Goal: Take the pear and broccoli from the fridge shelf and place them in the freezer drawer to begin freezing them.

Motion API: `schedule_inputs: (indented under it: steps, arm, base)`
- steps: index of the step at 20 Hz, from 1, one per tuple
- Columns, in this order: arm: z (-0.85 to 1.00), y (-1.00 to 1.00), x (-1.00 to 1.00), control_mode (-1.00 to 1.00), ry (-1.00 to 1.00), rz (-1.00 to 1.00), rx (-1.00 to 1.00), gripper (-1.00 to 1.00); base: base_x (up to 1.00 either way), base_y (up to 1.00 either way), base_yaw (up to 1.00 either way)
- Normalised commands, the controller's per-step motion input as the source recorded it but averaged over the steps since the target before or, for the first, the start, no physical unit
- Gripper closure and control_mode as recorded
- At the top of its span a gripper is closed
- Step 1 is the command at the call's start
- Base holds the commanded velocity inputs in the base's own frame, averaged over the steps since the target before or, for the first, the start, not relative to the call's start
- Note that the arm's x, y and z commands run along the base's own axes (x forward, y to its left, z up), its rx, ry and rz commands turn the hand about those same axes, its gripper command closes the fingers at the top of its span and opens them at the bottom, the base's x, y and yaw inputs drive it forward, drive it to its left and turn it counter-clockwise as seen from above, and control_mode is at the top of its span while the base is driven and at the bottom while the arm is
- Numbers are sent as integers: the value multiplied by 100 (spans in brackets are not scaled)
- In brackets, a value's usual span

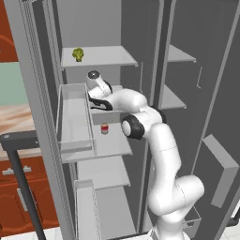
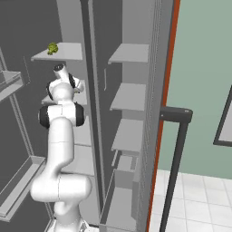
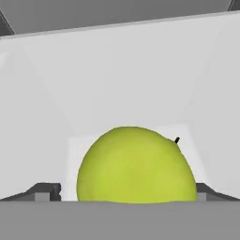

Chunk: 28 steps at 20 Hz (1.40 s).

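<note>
Smooth yellow-green pear (image 3: pixel 136 164) dead ahead between wide-open gripper (image 3: pixel 123 191) fingertips; best close squarely across middle, gently, avoiding roll.

Pear (image 3: pixel 136 166) fills lower centre of frame, w/ dark stem at upper right, sitting btwn spread fingertips (image 3: pixel 44 192), pale walls behind

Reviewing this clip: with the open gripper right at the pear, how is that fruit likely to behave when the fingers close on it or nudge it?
The pear looks smooth and rounded, so it may slip or squirt out unless gripped across its middle. Lying on a flat pale surface, it would probably roll if bumped. The fingertips flank it with the jaws wide, so a centred squeeze seems feasible. It looks solid, likely stiff.
</note>
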Motion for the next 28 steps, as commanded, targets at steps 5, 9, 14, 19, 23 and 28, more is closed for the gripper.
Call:
schedule_inputs:
  steps: [5,9,14,19,23,28]
  arm:
    - [-62,-17,2,-100,-3,1,0,100]
    - [-53,-29,0,-100,-24,5,0,100]
    - [-43,-13,-7,-100,-31,5,0,100]
    - [-8,-7,-82,-100,-18,0,9,100]
    - [55,-21,-84,-100,3,0,19,100]
    - [37,-22,-67,-100,6,0,13,100]
  base:
    - [0,0,0]
    - [0,0,0]
    - [0,0,0]
    - [0,0,0]
    - [0,0,0]
    - [0,0,0]
